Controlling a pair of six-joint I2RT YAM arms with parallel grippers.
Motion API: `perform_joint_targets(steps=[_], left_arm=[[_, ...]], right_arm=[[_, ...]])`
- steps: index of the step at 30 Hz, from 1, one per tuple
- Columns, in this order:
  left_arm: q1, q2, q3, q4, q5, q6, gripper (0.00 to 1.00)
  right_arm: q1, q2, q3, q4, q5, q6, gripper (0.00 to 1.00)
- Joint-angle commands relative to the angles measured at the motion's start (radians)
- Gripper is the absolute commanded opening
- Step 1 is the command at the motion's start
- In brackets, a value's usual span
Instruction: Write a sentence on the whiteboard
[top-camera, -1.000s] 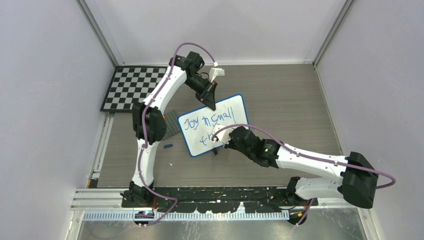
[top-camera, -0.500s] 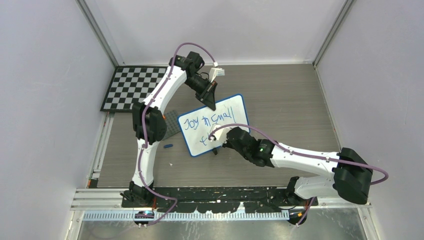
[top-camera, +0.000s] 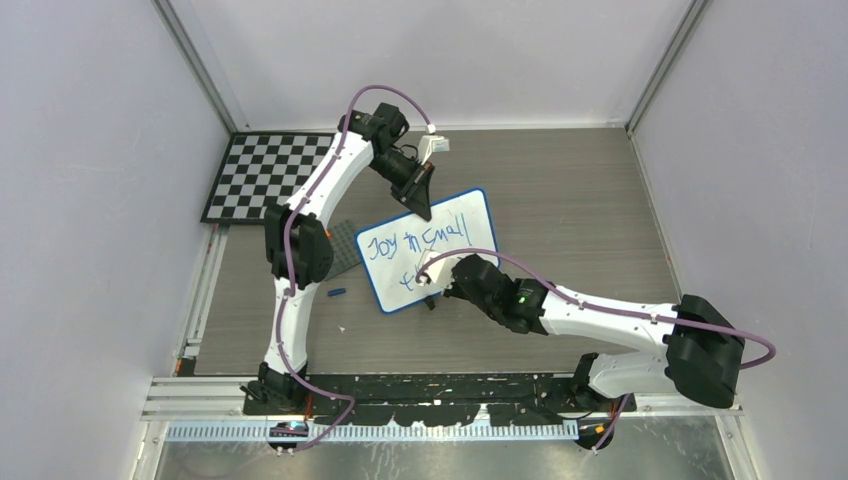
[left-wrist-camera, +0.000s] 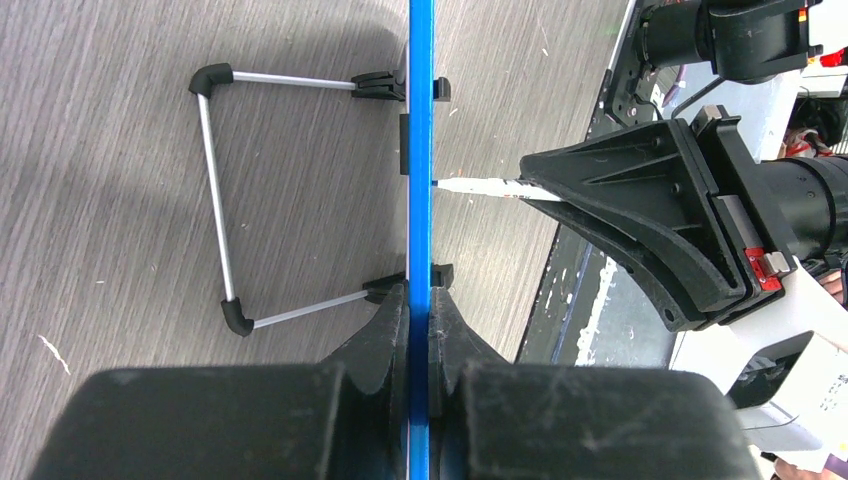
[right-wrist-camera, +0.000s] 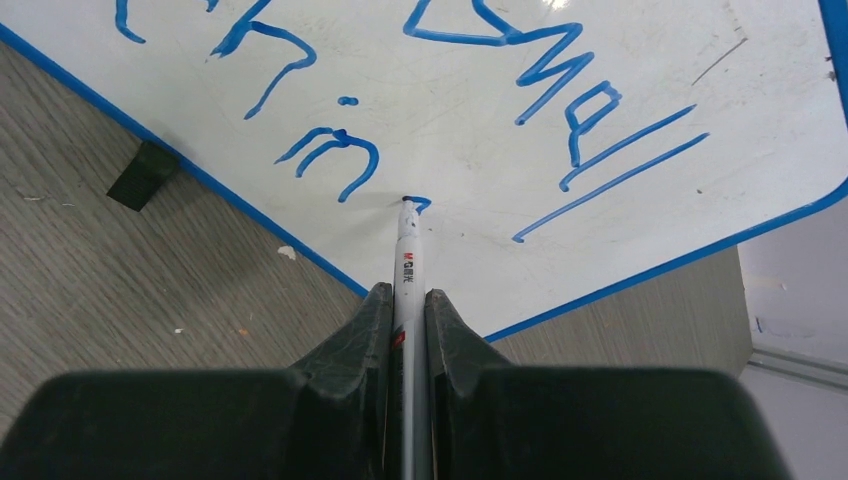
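The whiteboard (top-camera: 473, 213) stands tilted mid-table on its black feet, blue frame all round. My left gripper (top-camera: 424, 212) is shut on its top edge; in the left wrist view the blue frame (left-wrist-camera: 420, 120) runs between my fingertips (left-wrist-camera: 419, 292). My right gripper (top-camera: 433, 281) is shut on a white marker (right-wrist-camera: 408, 262), whose blue tip touches the board (right-wrist-camera: 640, 60) just after "thin". The sentence (top-camera: 415, 241) reads "Joy in small" on the upper line. On the lower line, "thin" (right-wrist-camera: 300, 110) is followed by a short fresh stroke.
A black-and-white checkerboard (top-camera: 265, 175) lies at the back left. A grey studded plate (top-camera: 345, 246) sits left of the board. A small blue cap (top-camera: 336, 293) and a white scrap (top-camera: 342, 329) lie on the table. The board's wire stand (left-wrist-camera: 214, 190) sticks out behind it.
My right arm shifted slightly left along the lower line between one second and half a second ago and is still moving slightly. The left arm has not moved.
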Motion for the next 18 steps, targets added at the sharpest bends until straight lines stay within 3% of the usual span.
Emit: perform_joint_targets(steps=[1, 11, 18], left_arm=[[-0.066, 0.054, -0.041, -0.071, -0.063, 0.004, 0.00], [-0.066, 0.054, -0.040, -0.069, -0.064, 0.006, 0.00], [-0.065, 0.056, -0.034, -0.069, -0.064, 0.005, 0.00]], right_arm=[[-0.002, 0.017, -0.001, 0.001, -0.058, 0.004, 0.00], [-0.003, 0.012, -0.001, -0.067, -0.053, -0.006, 0.00], [-0.004, -0.018, 0.005, -0.002, 0.009, -0.007, 0.00]])
